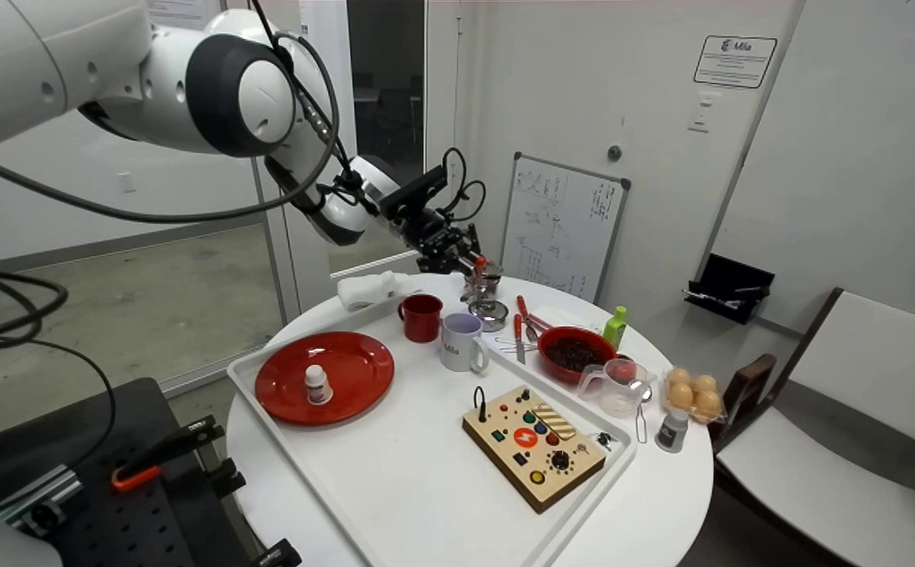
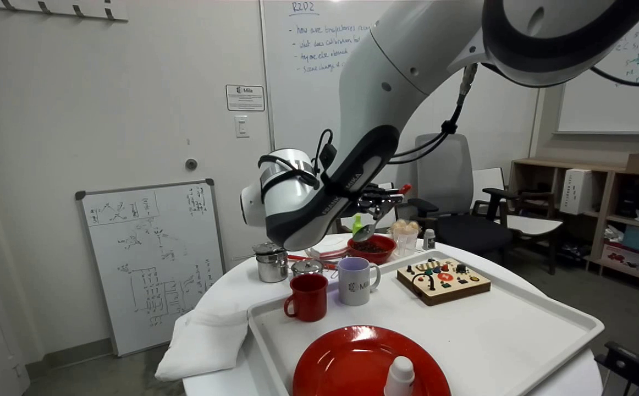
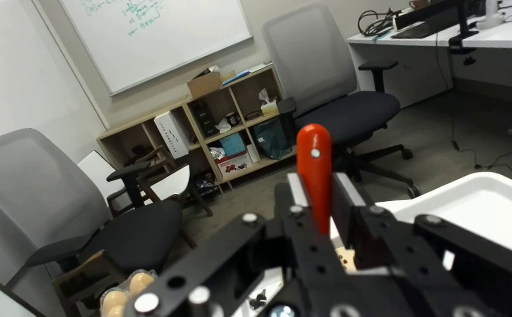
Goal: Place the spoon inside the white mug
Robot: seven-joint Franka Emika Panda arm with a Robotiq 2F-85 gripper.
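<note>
My gripper [image 3: 323, 189] is shut on the red handle of the spoon [image 3: 314, 154]. It also shows in both exterior views, as gripper [image 1: 475, 262] and gripper [image 2: 394, 196]. The spoon [image 2: 363, 233] hangs tilted in the air, its silvery bowl down and its red handle end up. In an exterior view, its bowl is hard to tell from the metal pot behind. The white mug [image 1: 457, 342] stands upright on the tray, with a printed logo and lilac inside; it also shows as mug [image 2: 354, 286]. The spoon is apart from the mug, higher and toward the table's far side.
A red mug [image 1: 421, 318] stands beside the white mug. A red plate [image 1: 276, 386] with a white shaker [image 1: 317, 385] and a wooden switch box [image 1: 536, 449] share the tray [image 1: 331, 504]. Metal pot [image 2: 271, 267], red bowl [image 2: 383, 254] and measuring cup [image 1: 619, 390] stand beyond.
</note>
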